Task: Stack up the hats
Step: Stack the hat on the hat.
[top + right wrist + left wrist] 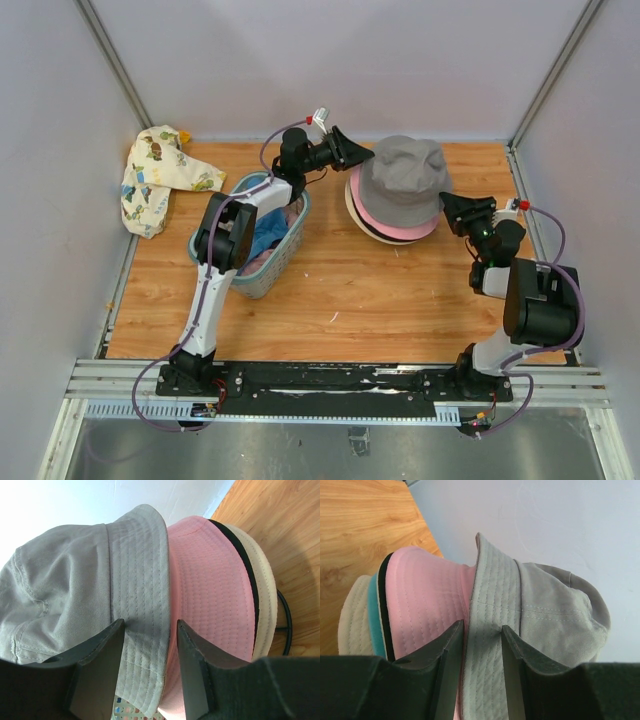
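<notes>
Grey hat (402, 180) seated atop pink hat (400, 229) and lower hats, stack at far centre of counter (380, 300). Left gripper (483, 630) and right gripper (150, 625): jaws apart, astride grey brim, nothing clamped. Fabric seen in basket (262, 277); stacking judged possibly unfinished.

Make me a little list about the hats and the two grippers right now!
Top of stack: grey bucket hat
Just under it: pink hat
Left gripper: grey brim between its fingers, grip unclear
Right gripper: the same, on the opposite side
Mesh basket: left of the stack, fabric inside
</notes>
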Motion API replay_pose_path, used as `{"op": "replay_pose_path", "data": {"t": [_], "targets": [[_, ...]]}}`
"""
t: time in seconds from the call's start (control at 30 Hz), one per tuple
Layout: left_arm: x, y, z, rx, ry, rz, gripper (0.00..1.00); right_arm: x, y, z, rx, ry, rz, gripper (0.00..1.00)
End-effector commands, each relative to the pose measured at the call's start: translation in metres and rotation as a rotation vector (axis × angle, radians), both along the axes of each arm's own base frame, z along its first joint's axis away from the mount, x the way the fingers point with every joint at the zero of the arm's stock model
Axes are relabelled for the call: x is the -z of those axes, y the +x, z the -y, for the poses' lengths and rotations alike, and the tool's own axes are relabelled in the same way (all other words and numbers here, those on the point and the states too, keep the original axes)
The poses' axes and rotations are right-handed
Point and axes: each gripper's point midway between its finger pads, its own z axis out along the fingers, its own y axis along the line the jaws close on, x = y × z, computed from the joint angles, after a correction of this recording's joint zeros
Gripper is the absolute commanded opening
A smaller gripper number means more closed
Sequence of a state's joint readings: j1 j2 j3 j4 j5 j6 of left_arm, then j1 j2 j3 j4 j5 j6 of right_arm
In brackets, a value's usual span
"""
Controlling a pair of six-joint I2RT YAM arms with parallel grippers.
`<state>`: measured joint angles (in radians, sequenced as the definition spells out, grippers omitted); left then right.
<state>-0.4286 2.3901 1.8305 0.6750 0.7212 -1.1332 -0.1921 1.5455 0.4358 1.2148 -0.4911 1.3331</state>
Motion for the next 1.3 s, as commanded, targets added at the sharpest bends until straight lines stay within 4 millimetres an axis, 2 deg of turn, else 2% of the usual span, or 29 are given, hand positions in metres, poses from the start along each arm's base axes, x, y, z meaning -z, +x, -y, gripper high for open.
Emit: {"op": "replay_pose_path", "data": {"t": [0.0, 0.2, 0.27, 0.47, 0.63, 0.8, 0.93, 1.1, 1.27], "targets": [[-0.004, -0.008, 0.005, 0.044, -0.041, 0.026, 0.38, -0.025, 0.005, -0.007, -0.034, 0.029, 0.102, 0.46], [-0.002, -0.011, 0.005, 0.052, -0.049, 0.021, 0.12, -0.025, 0.008, -0.007, -0.039, 0.045, 0.111, 0.39], [0.000, -0.011, 0.003, 0.045, -0.047, 0.015, 0.08, -0.025, 0.010, -0.007, -0.038, 0.045, 0.112, 0.34], [0.013, -0.014, -0.004, 0.008, -0.016, -0.016, 0.05, -0.022, 0.015, -0.006, -0.041, 0.042, 0.104, 0.17], [0.020, -0.016, -0.013, -0.036, 0.024, -0.036, 0.02, -0.018, 0.019, -0.004, -0.040, 0.045, 0.096, 0.08], [0.023, -0.013, -0.021, -0.084, 0.097, -0.028, 0.00, -0.014, 0.023, 0.001, -0.038, 0.056, 0.090, 0.04], [0.032, -0.008, -0.027, -0.133, 0.192, -0.040, 0.01, -0.008, 0.026, 0.001, -0.048, 0.061, 0.074, 0.02], [0.047, -0.002, -0.037, -0.183, 0.323, -0.061, 0.01, 0.005, 0.028, 0.001, -0.051, 0.046, 0.026, 0.01], [0.057, 0.002, -0.035, -0.188, 0.420, -0.056, 0.00, 0.020, 0.030, 0.004, -0.039, 0.019, -0.031, 0.00]]}}
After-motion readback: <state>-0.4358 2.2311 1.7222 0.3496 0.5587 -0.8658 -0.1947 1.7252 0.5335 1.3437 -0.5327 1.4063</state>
